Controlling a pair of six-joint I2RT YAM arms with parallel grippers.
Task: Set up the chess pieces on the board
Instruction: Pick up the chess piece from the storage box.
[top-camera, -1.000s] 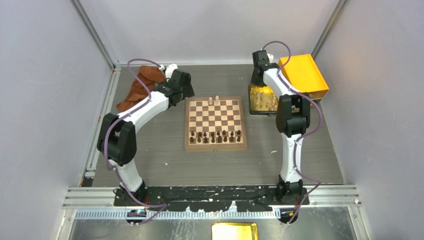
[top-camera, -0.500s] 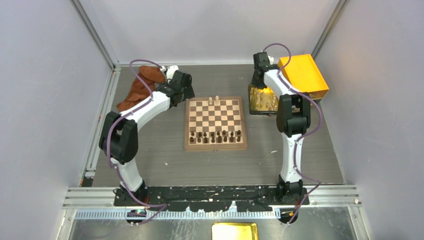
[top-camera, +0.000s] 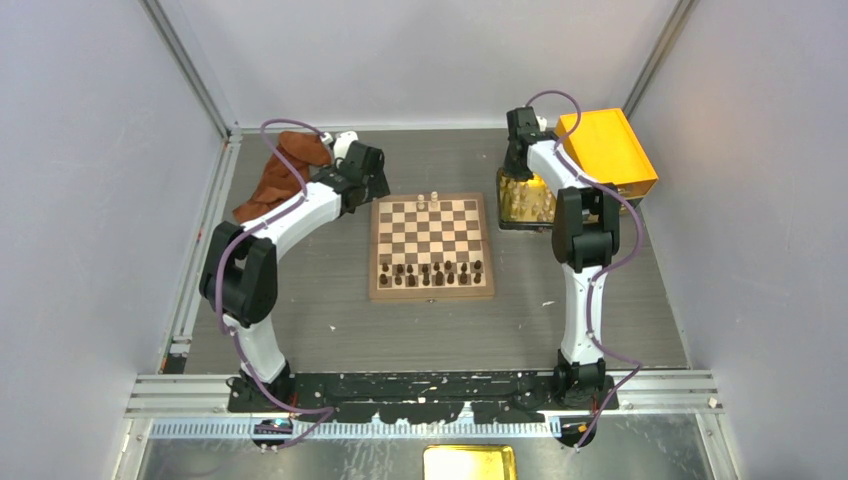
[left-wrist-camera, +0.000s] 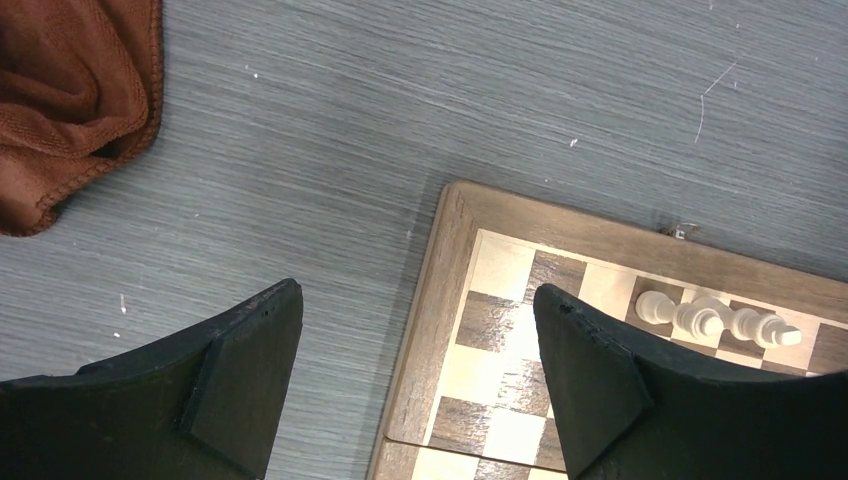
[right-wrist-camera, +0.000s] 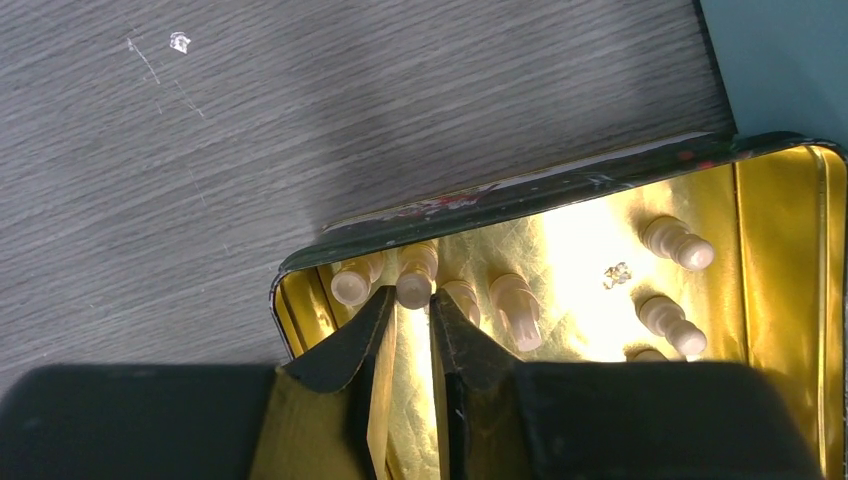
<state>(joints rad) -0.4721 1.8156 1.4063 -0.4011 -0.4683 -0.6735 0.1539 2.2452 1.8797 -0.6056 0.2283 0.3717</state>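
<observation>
The board (top-camera: 430, 245) lies mid-table, with dark chessmen on its near rows. Two cream chess pieces (top-camera: 428, 197) stand on its far edge and also show in the left wrist view (left-wrist-camera: 715, 320). My left gripper (left-wrist-camera: 415, 335) is open and empty, above the board's far left corner (left-wrist-camera: 440, 290); it also shows in the top view (top-camera: 372, 185). My right gripper (right-wrist-camera: 413, 300) is down in the golden tray (right-wrist-camera: 780, 300), its jaws slightly open, with a cream chess piece (right-wrist-camera: 415, 275) at the tips. Several more cream pieces (right-wrist-camera: 675, 240) lie in the tray.
A brown cloth (top-camera: 280, 175) lies at the far left, near my left arm, and shows in the left wrist view (left-wrist-camera: 70, 90). An orange-yellow box (top-camera: 605, 150) stands at the far right, behind the tray (top-camera: 525, 200).
Both arms have shifted only slightly. The right wrist has settled a little lower over the tray. The pieces on the board have not moved.
</observation>
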